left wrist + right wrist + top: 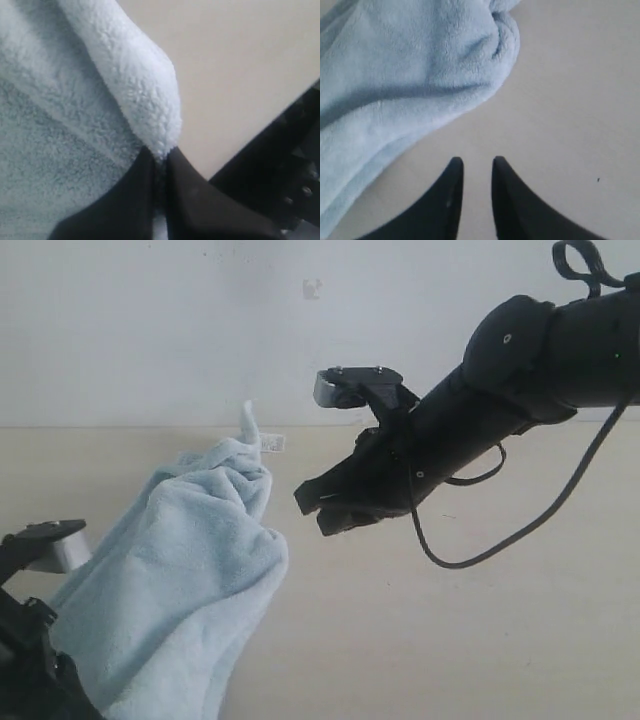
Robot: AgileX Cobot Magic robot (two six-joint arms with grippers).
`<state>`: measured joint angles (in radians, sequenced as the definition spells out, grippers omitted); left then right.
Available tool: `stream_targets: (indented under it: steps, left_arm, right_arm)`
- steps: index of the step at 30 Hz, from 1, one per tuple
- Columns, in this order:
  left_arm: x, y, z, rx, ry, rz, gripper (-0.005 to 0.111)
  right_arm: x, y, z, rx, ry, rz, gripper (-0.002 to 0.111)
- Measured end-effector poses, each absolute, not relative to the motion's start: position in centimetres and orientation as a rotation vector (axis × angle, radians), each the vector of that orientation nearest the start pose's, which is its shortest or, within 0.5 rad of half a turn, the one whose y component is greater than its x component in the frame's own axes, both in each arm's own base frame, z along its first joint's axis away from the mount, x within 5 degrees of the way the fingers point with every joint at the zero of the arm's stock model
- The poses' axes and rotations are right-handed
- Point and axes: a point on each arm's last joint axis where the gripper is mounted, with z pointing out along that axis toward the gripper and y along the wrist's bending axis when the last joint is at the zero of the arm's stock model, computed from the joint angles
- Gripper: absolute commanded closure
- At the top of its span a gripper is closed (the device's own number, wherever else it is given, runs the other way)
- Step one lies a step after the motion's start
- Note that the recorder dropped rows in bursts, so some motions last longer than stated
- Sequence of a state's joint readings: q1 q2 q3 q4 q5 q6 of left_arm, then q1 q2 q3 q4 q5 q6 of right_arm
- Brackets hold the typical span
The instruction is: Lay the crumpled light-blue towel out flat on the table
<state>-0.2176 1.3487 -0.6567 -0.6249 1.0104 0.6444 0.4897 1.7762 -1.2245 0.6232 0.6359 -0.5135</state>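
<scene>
Towel (185, 575) crumpled, white label (273, 443), print seemingly illegible

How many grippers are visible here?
2. The left gripper sits at the lower left, shut on a fold of the towel. The right gripper hangs above the table beside the towel's raised end, jaws apart, empty.

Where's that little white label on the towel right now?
In the exterior view, the label hangs at the top of the towel, left of the right gripper.
</scene>
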Motion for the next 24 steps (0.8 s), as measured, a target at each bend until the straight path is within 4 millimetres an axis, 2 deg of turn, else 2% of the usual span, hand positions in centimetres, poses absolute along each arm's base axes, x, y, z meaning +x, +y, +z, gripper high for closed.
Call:
stream_targets:
  steps: [2,6,9,11,16,19,21,24]
  left_arm:
    - [17.9,-9.6,20.6,0.856,2.829,-0.87,0.103]
    - [16.6,-11.7,21.3,1.081,2.7,-1.051,0.103]
    - [15.9,-12.7,21.5,1.205,2.639,-1.103,0.103]
    - [15.6,-13.1,21.5,1.252,2.621,-1.109,0.103]
    - [15.3,-13.3,21.5,1.285,2.606,-1.109,0.103]
    - [15.3,-13.4,21.5,1.285,2.605,-1.111,0.103]
    - [15.3,-13.4,21.5,1.285,2.605,-1.111,0.103]
    - [15.4,-13.4,21.5,1.279,2.603,-1.104,0.103]
  right_arm:
    - [32.3,20.8,23.8,-0.716,2.465,0.664,0.058]
    - [34.7,22.5,26.8,-0.614,2.386,0.76,0.058]
    - [37.1,24.4,28.8,-0.545,2.325,0.829,0.058]
    - [38.6,25.8,28.8,-0.504,2.322,0.873,0.058]
    - [41.7,28.4,25.2,-0.425,2.388,0.927,0.058]
    - [43.6,29.6,20.9,-0.37,2.463,0.938,0.058]
    - [44.1,29.9,18.6,-0.358,2.507,0.933,0.058]
    - [44.4,30.0,16.7,-0.352,2.537,0.92,0.058]
